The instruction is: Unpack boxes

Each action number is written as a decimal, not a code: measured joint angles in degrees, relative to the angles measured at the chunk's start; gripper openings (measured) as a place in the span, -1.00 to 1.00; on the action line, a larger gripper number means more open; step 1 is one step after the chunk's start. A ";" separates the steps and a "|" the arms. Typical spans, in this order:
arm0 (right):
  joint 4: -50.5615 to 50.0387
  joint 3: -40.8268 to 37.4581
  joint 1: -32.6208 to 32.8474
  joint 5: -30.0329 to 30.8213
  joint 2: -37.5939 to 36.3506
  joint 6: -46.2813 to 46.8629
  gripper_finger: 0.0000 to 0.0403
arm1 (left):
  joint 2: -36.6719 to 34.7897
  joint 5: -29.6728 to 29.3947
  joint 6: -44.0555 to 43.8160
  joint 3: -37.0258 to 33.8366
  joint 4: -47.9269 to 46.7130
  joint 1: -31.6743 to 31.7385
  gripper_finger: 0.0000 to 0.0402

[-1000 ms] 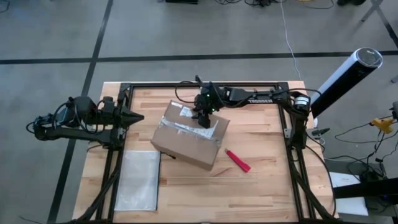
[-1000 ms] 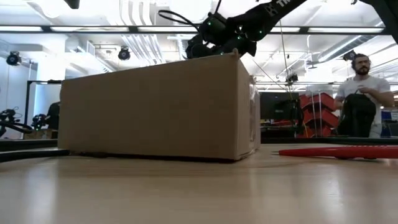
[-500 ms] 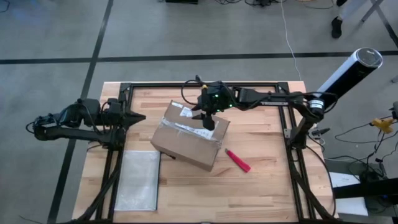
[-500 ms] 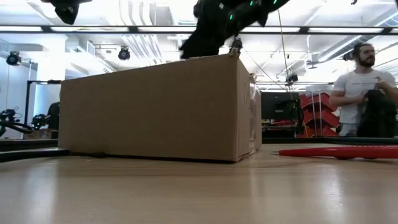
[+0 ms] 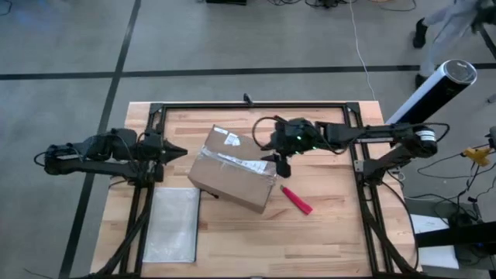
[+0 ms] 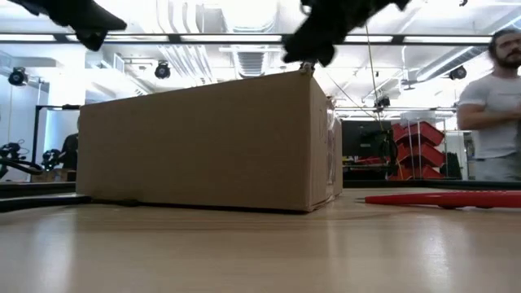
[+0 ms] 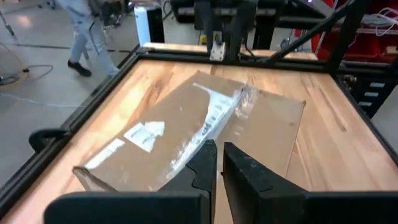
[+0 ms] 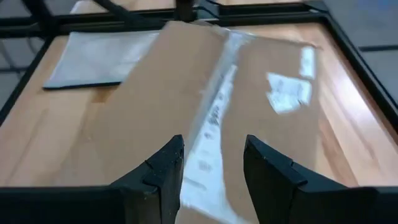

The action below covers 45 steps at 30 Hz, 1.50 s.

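Observation:
The brown cardboard box (image 5: 232,177) lies flat on its underside on the wooden table, near the middle. A strip of clear tape (image 8: 214,106) runs along its top, and a white label (image 5: 231,139) sits by the far end. My right gripper (image 5: 277,163) hangs open above the box's right end (image 6: 317,49), with nothing between its fingers (image 8: 211,165). My left gripper (image 5: 183,152) is shut (image 7: 219,163). It hovers off the box's left side, pointing at it, clear of the cardboard.
A small red utility knife (image 5: 296,200) lies on the table right of the box. A flat grey-white zip pouch (image 5: 172,225) lies at the near left. Black frame rails (image 5: 364,178) border the table. A person (image 6: 496,106) stands in the room beyond.
My right gripper has left the middle of the box's top and gone toward the table's right edge, rising a little; it now hangs over the box's right end. My left gripper has sunk a little and tipped downward. The box has stayed put.

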 joint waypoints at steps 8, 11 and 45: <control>0.65 -11.82 4.55 2.78 -5.70 11.68 -0.28 | -0.04 0.01 -0.63 -2.65 1.96 0.00 -0.94; 0.89 -16.25 6.26 3.82 -7.83 16.07 -0.27 | -0.06 0.01 -0.87 -3.65 2.70 0.00 -0.94; -1.34 -21.93 17.65 4.41 4.89 34.67 0.10 | -0.07 0.04 -1.12 -4.62 4.27 0.00 -0.93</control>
